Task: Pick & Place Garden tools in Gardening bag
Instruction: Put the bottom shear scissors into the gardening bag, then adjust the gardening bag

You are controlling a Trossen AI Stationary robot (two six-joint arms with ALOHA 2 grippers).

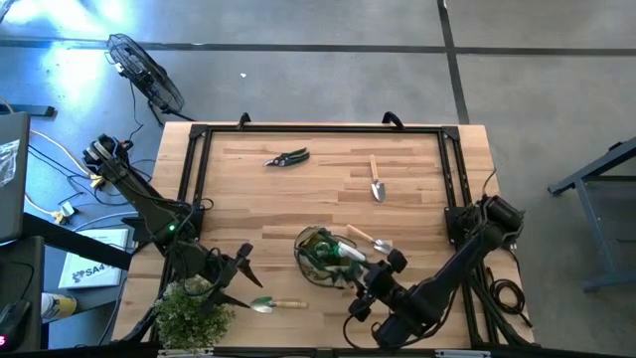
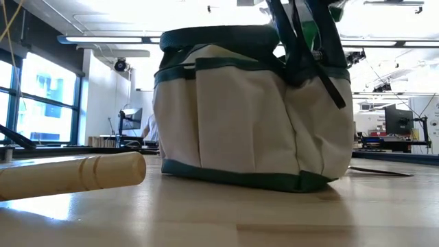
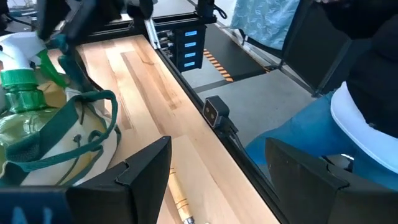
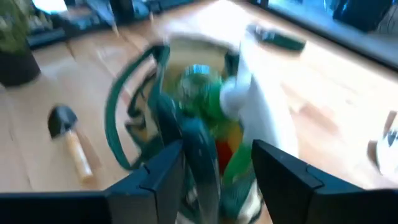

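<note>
The gardening bag [image 1: 320,254] stands upright on its base at the table's near middle. A green-and-white bottle [image 4: 202,93] and something red [image 4: 225,152] sit inside it. My right gripper [image 1: 370,281] is at the bag's right side, its fingers apart with the bag's green loop handle [image 4: 199,149] between them. My left gripper [image 1: 244,268] is open and empty to the bag's left. One wooden-handled trowel [image 1: 278,303] lies flat near the front edge. Another trowel [image 1: 370,239] lies by the bag's right side, and a third trowel [image 1: 377,180] and the pruning shears [image 1: 287,157] lie farther back. My right gripper has the bag's loop handle [image 4: 194,140] running between its two fingers, close along one finger [image 4: 168,177]; the other finger stands apart from it. Blur hides whether the finger touches the handle. In the low view the handle [image 2: 305,48] stands up above the bag, which rests on the table.
A bushy green plant [image 1: 194,314] stands at the near left corner, just in front of my left gripper. A dark frame [image 1: 199,149] runs along the table's edges. A person in blue and white [image 3: 348,130] is beside the table in the left wrist view.
</note>
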